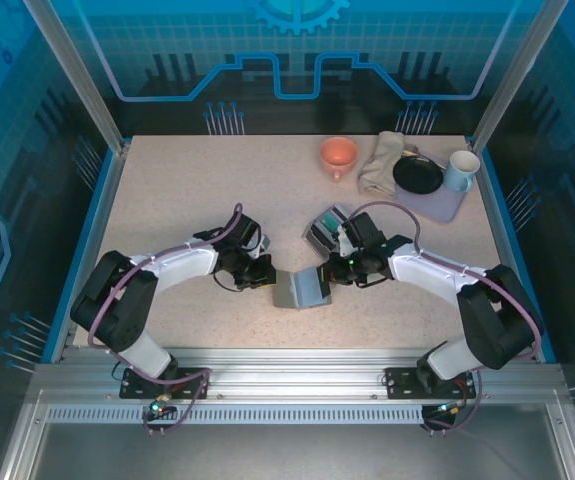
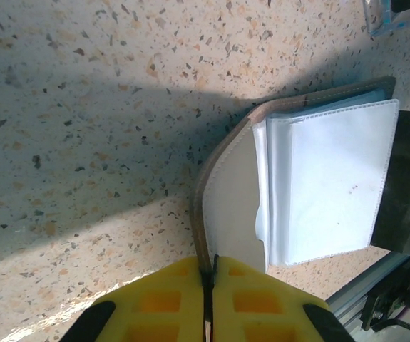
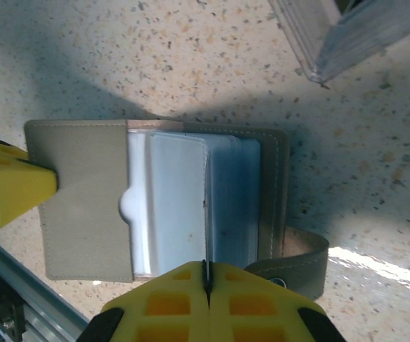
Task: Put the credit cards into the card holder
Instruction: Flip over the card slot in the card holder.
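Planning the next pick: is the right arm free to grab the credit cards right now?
Probably not yet: the right gripper is shut on a black card. The other credit cards lie close beside it, nothing visibly between.

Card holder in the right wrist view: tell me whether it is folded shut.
No, the card holder lies open, its clear sleeves exposed.

Over at the far right of the speckled table (image 1: 187,200) sits a pale lilac tray (image 1: 449,207) carrying a black dish (image 1: 417,177) and a light blue mug (image 1: 460,170). A crumpled beige cloth (image 1: 379,165) lies against the dish's left side. Just left of that stands an orange cup (image 1: 338,154), apart from the tray.
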`<state>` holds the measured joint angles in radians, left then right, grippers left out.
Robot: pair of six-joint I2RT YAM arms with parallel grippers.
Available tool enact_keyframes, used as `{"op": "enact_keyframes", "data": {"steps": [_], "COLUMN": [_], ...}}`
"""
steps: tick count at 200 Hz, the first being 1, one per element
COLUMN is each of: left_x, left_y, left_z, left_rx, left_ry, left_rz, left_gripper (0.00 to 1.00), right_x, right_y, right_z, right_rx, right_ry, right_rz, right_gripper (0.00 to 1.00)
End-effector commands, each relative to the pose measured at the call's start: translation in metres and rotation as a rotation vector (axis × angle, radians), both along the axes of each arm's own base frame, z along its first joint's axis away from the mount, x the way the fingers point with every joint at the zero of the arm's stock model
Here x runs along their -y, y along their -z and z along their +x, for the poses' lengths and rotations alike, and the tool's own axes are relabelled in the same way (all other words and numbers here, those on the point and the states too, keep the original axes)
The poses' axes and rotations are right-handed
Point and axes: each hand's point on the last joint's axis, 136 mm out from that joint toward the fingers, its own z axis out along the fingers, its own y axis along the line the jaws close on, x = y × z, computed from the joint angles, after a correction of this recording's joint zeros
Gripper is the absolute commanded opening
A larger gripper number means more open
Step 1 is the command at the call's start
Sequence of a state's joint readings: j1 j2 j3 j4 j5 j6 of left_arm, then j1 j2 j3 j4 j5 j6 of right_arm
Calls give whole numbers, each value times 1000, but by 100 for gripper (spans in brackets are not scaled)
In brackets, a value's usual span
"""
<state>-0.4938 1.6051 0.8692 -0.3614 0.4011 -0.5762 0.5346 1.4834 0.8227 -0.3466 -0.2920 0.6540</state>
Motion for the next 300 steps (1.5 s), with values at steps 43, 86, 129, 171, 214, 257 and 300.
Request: {"op": "enact_keyframes", "data": {"steps": [43, 86, 129, 171, 214, 257, 300], "left_x": [10, 18, 20, 14, 11, 12, 13], "left_y": [-4, -3, 0, 5, 14, 18, 20], "left_z": [4, 14, 18, 14, 12, 13, 13], "left_rx": [-8, -3, 1, 0, -9, -13, -16], "left_ry": [16, -6, -23, -23, -18, -13, -8], "left_rz": [-35, -67, -71, -39, -24, -22, -21], "left_gripper": [8, 8, 8, 9, 8, 7, 7], "right_x": [-27, -48, -50, -40, -23, -15, -26], "right_y": [-12, -5, -1, -28, -58, -32, -8], "right_z": [2, -1, -2, 1, 5, 2, 1], "right_rx": [-21, -53, -58, 4, 71, 7, -37], "right_ry": [-17, -33, -36, -36, -17, 14, -5], "right_rz": [168, 200, 165, 154, 174, 143, 148], "right_gripper": [3, 3, 3, 4, 5, 5, 4]}}
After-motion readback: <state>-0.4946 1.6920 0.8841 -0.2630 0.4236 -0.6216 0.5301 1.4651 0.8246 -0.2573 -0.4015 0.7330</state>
